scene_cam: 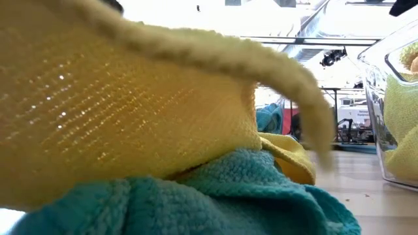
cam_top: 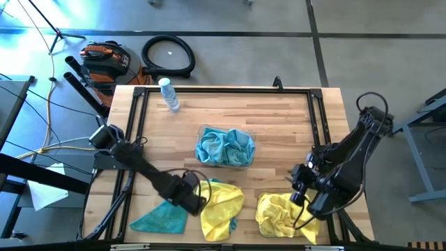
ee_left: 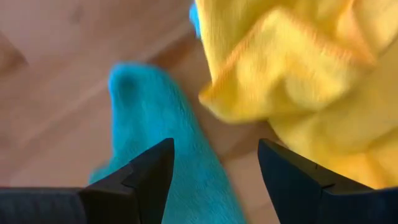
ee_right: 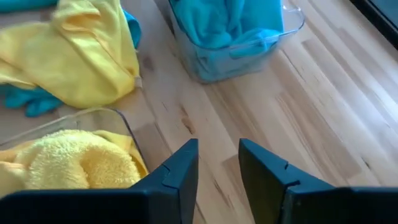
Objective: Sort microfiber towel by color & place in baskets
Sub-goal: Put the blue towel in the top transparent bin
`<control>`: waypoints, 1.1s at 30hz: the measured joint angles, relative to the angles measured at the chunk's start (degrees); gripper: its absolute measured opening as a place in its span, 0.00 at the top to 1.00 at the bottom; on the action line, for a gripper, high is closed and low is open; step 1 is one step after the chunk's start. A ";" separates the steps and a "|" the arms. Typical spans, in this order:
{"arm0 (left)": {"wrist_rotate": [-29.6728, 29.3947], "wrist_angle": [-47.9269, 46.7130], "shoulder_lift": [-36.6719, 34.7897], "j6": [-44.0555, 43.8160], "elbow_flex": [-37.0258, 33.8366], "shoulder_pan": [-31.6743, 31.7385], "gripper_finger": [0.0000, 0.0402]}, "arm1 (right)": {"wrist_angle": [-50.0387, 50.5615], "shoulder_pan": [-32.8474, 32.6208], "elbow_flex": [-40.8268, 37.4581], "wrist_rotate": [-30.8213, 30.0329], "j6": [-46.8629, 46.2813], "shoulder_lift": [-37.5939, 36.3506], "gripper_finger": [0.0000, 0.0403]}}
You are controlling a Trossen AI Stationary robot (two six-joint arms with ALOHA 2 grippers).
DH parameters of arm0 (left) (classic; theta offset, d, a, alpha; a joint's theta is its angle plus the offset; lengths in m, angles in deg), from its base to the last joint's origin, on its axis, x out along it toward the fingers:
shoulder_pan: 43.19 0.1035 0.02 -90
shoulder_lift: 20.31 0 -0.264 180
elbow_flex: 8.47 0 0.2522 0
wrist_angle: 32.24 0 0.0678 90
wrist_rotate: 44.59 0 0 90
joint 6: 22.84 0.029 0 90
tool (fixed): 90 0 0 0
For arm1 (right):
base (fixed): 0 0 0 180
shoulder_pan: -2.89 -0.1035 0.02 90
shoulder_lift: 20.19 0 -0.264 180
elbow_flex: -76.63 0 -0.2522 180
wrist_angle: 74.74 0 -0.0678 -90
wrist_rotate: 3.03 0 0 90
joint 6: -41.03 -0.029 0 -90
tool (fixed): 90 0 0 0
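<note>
On the pale wooden slatted table (cam_top: 279, 139), two shallow clear plastic baskets are seen. The basket of teal cloths (cam_top: 224, 146) stands near the middle, and the basket of yellow cloths (cam_top: 282, 216) sits at the near edge on the right. Loose on the wood are a crumpled bright yellow microfiber towel (cam_top: 221, 206) with a little teal showing under it, and a flat teal blue microfiber towel (cam_top: 162, 219) at the front left, just beside it.

The left gripper (cam_top: 197, 202) is held low at the seam between these two loose cloths. In its wrist view its fingers (ee_left: 146, 180) are spread wide and nothing is held between them; teal pile lies under one finger and yellow folds just off the other. The right gripper (cam_top: 301, 183) waits over bare wood beside the yellow basket, its fingers (ee_right: 180, 174) narrowly parted and empty.

The step in hand is judged to be a fresh pick from the loose pile. It would be done well if one cloth only were pinched, at a raised fold and away from the overlap, so that no neighbour of the other colour is dragged along. The cloth should be lifted clear before it is carried to the basket of matching colour.

How many teal cloths lie beneath the yellow one cannot be told. The low view is blocked on the left and along the bottom by cloth close to the lens. A clear plastic bottle (cam_top: 168, 95) stands at the far edge.
</note>
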 joint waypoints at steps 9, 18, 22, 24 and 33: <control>-0.58 -2.49 0.59 -21.31 0.02 -8.40 0.46 | -21.06 0.00 -20.44 -1.62 7.72 -20.78 0.85; 0.52 0.14 6.23 -35.93 0.02 -14.81 0.46 | -38.53 0.74 -32.46 -1.93 11.67 -30.78 0.89; 2.88 1.67 8.98 -36.17 0.02 -14.81 0.46 | -39.08 0.74 -32.67 -1.78 12.02 -30.86 0.89; 3.37 1.86 10.34 -35.90 0.04 -14.81 0.46 | -39.09 0.74 -32.67 -1.75 12.02 -30.84 0.89; 3.69 3.01 11.72 -34.66 0.24 -14.51 0.72 | -40.32 0.74 -32.67 -1.55 11.95 -30.84 0.89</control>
